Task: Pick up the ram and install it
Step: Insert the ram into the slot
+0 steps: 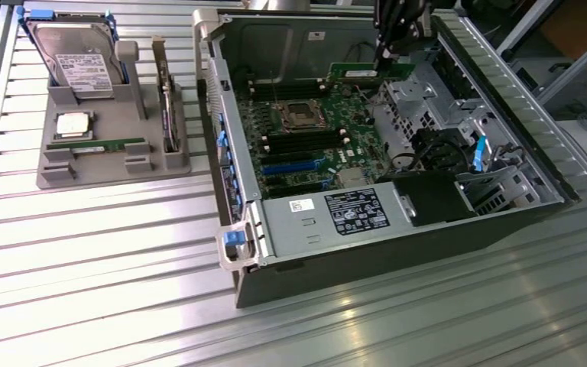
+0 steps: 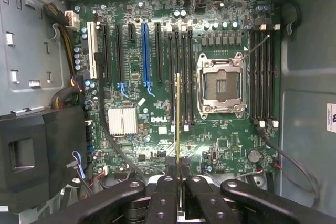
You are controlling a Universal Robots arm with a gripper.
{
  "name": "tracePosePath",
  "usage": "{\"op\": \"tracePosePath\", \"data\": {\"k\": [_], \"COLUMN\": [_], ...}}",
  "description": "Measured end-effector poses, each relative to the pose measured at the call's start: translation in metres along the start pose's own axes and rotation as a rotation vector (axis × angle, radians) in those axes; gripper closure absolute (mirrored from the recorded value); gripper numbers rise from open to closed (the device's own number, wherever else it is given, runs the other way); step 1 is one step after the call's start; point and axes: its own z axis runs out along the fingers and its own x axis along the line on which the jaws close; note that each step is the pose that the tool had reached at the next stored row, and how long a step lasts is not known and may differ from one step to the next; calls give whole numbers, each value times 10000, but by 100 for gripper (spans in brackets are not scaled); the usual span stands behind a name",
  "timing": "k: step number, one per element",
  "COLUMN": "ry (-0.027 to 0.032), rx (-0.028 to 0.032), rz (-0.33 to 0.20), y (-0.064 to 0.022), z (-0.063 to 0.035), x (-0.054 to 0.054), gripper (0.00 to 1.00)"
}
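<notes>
Hanging in the open computer case (image 1: 375,252), the gripper (image 1: 387,58) pinches the ram (image 1: 373,73), broad face showing. Seen from the wrist, it is a thin edge above the memory slots (image 2: 185,51) of the motherboard (image 2: 152,103).

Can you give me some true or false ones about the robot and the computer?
1. The hand is holding the ram. True.
2. The ram is pushed down into its slot. False: it hangs in the hand above the motherboard, over the memory slots.
3. The computer case is open, so you can see inside. True.
4. A chip sits in the processor socket. False: the socket looks empty, and a square silver processor chip lies on the grey tray.
5. Another green stick lies on the grey tray. True.
</notes>
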Motion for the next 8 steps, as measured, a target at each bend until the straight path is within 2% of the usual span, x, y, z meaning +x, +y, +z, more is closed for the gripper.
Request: {"op": "tracePosePath", "data": {"k": [8], "ry": [0], "rx": [0], "rz": [0], "y": [2], "z": [54], "x": [-2], "gripper": [88]}}
